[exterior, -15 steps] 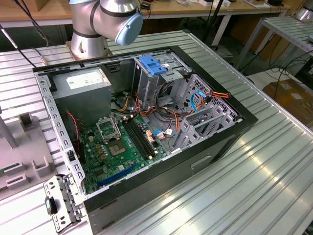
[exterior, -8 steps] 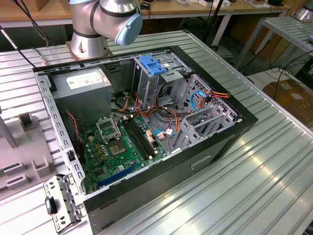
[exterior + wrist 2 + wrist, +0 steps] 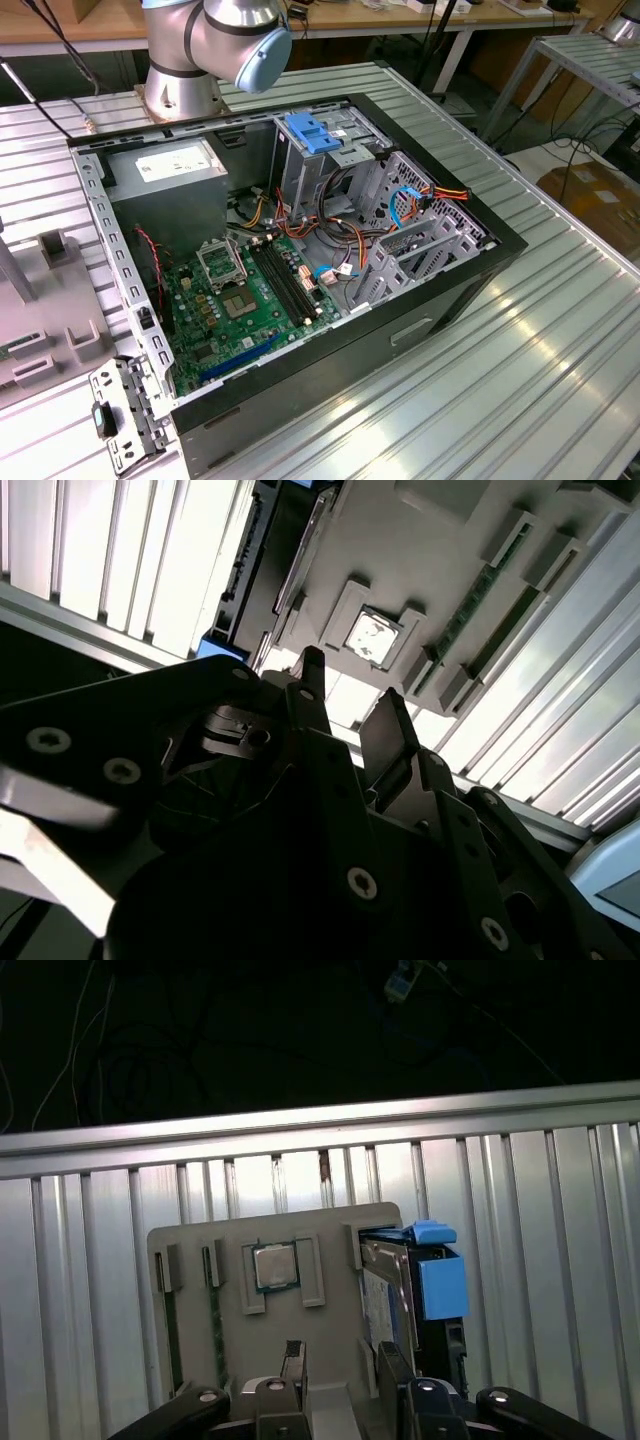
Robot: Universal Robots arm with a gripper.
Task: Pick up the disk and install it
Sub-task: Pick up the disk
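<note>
Pincer (image 3: 340, 1352) spread, empty. Disk (image 3: 385, 1290) stands edgewise in tray (image 3: 190, 1235) slot beside it. We judge that eases grasping.

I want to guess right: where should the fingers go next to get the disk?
Probably slide sideways until they straddle the disk. The open fingers hang empty over the grey tray, off to one side of the disk, which stands on edge at the tray's side.

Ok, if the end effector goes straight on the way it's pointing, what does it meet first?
Probably the grey parts tray, on the bare strip between the CPU and the disk standing in its slot, though depth is unclear.
</note>
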